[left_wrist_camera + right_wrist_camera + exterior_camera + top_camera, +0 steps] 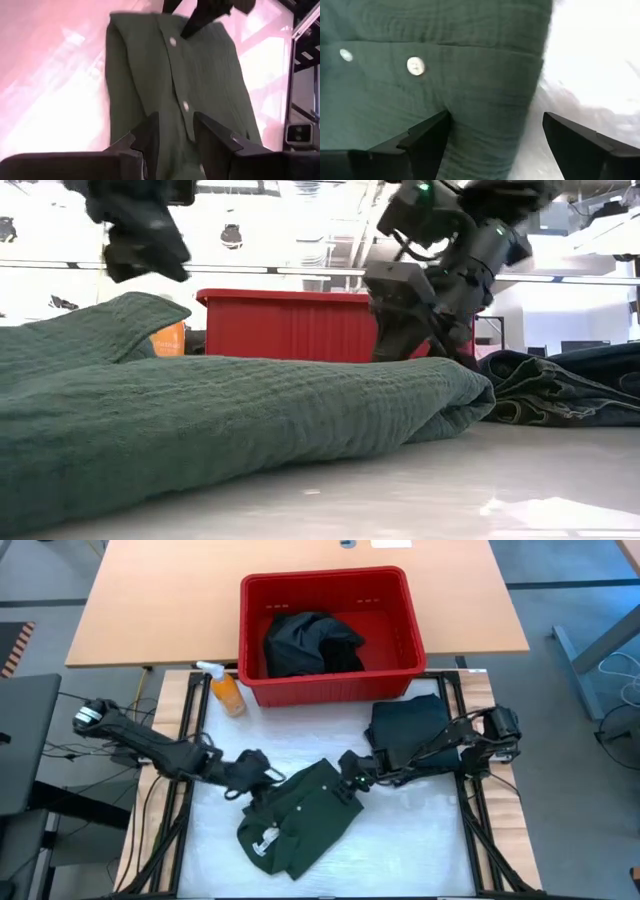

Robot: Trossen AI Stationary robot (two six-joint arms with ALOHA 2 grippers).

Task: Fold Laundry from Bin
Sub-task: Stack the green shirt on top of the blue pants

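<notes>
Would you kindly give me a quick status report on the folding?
Both grippers, left gripper and right gripper, open over green shirt. Shirt folded on table, released. Dark laundry waits in bin. Nothing blocking.

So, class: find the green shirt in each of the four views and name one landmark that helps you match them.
High view: green shirt at lower centre, between both claws.
Low view: fills the left foreground.
Left wrist view: runs up the centre.
Right wrist view: covers the left and middle.
Landmark: its pale buttons, seen in both wrist views.
</notes>
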